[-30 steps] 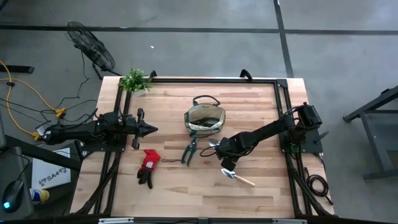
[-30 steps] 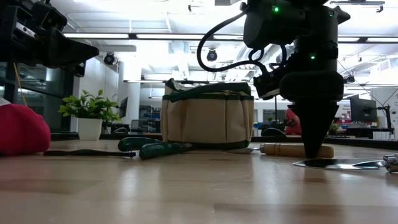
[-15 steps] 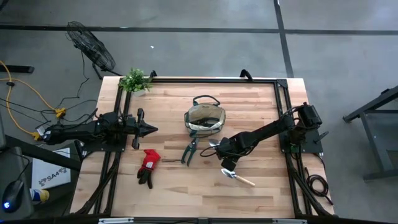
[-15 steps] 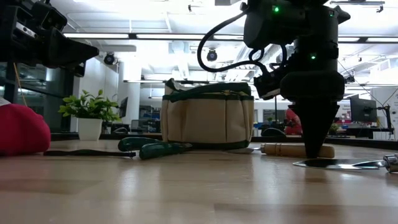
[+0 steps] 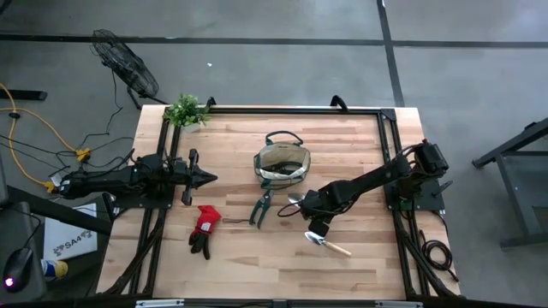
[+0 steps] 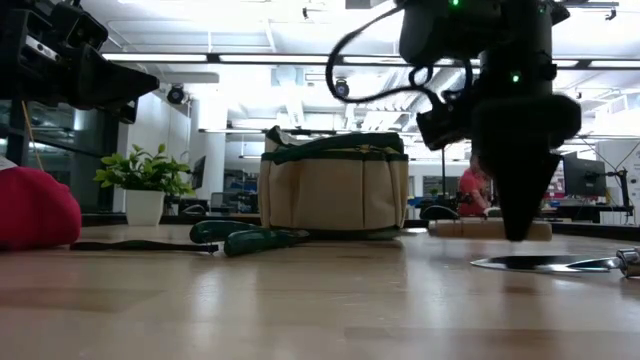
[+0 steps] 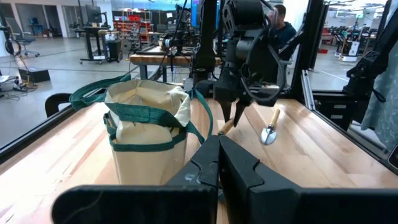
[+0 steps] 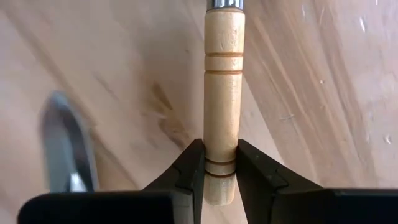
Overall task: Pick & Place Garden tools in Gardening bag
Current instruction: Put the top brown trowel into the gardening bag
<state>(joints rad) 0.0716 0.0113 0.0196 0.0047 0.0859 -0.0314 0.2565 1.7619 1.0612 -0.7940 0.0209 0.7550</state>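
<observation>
We see two matte-black jointed arms; the right arm (image 6: 500, 60) carries looping black cables and small green indicator lights above tapered, wedge-shaped black fingers (image 8: 193, 168).

Shears (image 5: 260, 208) between glove pair (image 5: 203, 230) and trowel (image 5: 328, 245).

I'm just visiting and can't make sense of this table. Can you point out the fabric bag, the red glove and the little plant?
gardening bag (image 5: 282, 164): high view, on its open rim.
red glove (image 5: 205, 222): high view, on its red back.
plant (image 5: 185, 109): high view, on its green leaves.
</observation>
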